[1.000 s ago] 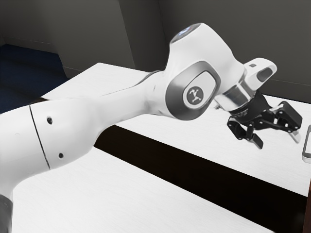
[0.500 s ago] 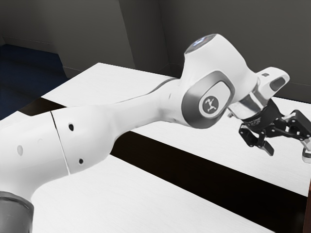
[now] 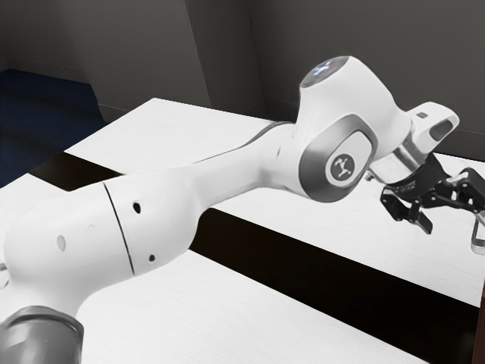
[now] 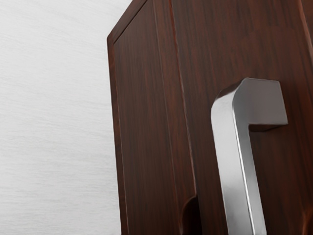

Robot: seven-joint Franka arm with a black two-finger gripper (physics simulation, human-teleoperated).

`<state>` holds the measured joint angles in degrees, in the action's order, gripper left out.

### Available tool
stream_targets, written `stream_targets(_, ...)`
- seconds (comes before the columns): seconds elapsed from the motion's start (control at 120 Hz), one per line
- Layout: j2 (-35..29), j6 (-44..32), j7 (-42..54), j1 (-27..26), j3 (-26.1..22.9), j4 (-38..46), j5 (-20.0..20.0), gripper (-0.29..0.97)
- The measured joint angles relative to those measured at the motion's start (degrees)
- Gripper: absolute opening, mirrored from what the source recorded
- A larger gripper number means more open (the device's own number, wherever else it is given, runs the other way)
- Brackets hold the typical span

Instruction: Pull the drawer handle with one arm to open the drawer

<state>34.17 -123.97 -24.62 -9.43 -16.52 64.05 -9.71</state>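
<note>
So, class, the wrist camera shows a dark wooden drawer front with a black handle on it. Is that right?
Not quite. The drawer handle is silver metal, not black, as the wrist view shows. It does sit on a dark wooden drawer front.

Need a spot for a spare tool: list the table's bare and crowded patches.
Bare: white tabletop between arm and dark wall; also nearer the camera than the dark strip. Crowded: the exterior view's right, jaws by the drawer handle.
</note>
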Motion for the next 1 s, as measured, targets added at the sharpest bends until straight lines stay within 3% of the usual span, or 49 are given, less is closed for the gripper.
stream_targets(0.592,-2.15,1.87,0.05,0.19,3.74,0.92,-0.03,0.68)
stream_targets(1.0,-6.86,2.25,0.01,0.37,5.99,8.76,-1.18,0.68)
